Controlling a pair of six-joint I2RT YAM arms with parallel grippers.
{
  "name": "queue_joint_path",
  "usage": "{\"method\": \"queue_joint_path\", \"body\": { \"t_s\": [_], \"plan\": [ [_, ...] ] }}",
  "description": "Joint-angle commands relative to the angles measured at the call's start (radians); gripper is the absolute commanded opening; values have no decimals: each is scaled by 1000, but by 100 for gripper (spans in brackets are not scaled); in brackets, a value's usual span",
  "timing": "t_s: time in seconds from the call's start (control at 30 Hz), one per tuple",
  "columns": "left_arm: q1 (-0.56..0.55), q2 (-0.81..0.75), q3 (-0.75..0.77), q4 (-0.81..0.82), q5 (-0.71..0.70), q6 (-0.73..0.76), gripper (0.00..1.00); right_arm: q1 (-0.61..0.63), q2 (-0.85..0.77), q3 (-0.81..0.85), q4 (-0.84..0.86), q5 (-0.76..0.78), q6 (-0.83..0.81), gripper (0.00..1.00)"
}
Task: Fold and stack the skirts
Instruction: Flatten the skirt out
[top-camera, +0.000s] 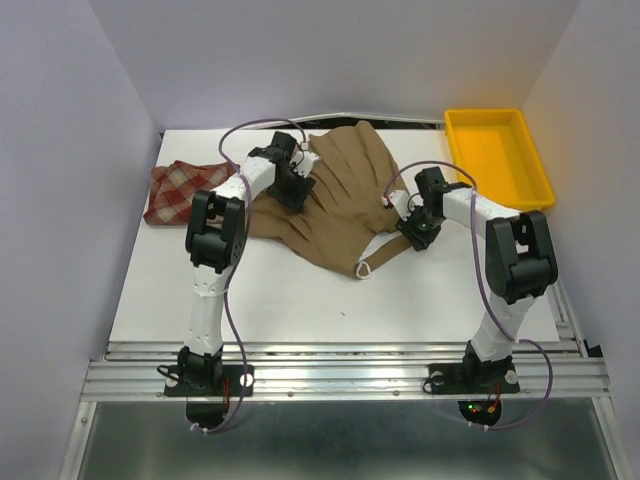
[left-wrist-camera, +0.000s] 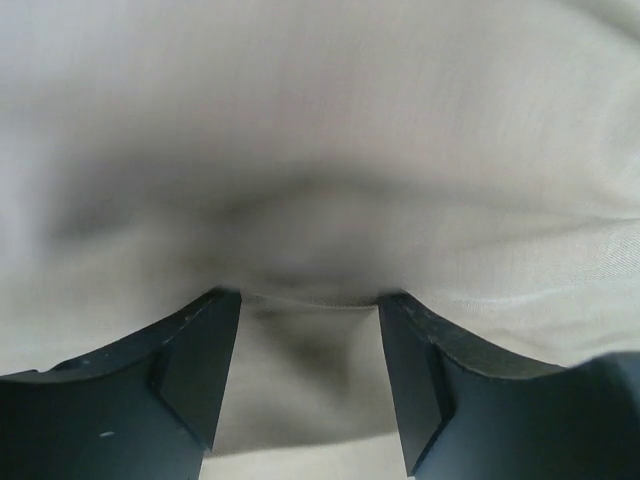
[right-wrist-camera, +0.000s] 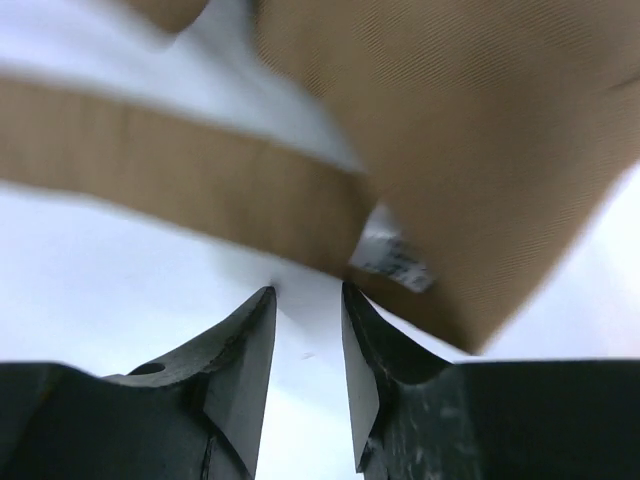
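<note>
The tan-brown skirt (top-camera: 340, 190) lies spread and creased across the middle of the white table (top-camera: 300, 300). The red-and-cream plaid skirt (top-camera: 180, 190) lies bunched at the far left. My left gripper (top-camera: 292, 188) is down on the tan skirt's left part; in the left wrist view it (left-wrist-camera: 310, 295) is open, with pale tan cloth (left-wrist-camera: 320, 150) between and ahead of the fingers. My right gripper (top-camera: 412, 232) is at the skirt's right edge. In the right wrist view it (right-wrist-camera: 308, 288) stands a little open over bare table, just short of the waistband (right-wrist-camera: 180, 170) and a white label (right-wrist-camera: 392, 255).
A yellow plastic tray (top-camera: 495, 155) stands at the back right corner. A small white loop (top-camera: 365, 268) hangs off the tan skirt's near edge. White walls close in the table at the left, back and right.
</note>
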Motion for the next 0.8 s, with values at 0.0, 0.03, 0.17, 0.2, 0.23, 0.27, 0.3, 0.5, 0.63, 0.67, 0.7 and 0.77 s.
{"method": "queue_joint_path", "body": {
  "t_s": [0.0,0.03,0.17,0.2,0.23,0.27,0.3,0.5,0.63,0.67,0.7,0.77],
  "plan": [
    [15,36,171,-33,-60,96,73,9,-90,-19,-119,-245,54,38],
    [15,15,182,-30,-55,108,75,9,-130,-21,-142,-285,84,38],
    [14,-108,155,4,-48,117,82,18,-239,8,-120,-393,257,41],
    [9,-202,69,37,-28,108,83,18,-285,27,-75,-358,334,43],
    [0,-256,20,54,-28,94,84,18,-308,33,-49,-327,360,47],
    [-14,-307,-38,92,-38,87,84,18,-331,36,-24,-290,389,50],
    [-59,-361,-151,114,-57,76,84,18,-354,27,39,-200,425,54],
    [-318,-605,-402,168,-218,-71,86,18,-350,-21,142,92,350,60],
    [-428,-585,-449,186,-314,-125,87,9,-287,-47,223,117,338,59],
    [-471,-576,-455,192,-327,-131,87,9,-275,-51,240,120,335,59],
    [-489,-552,-458,196,-347,-145,87,9,-246,-50,267,124,336,59],
    [-538,-533,-470,209,-362,-157,87,9,-216,-48,298,152,339,59]
  ]
}}
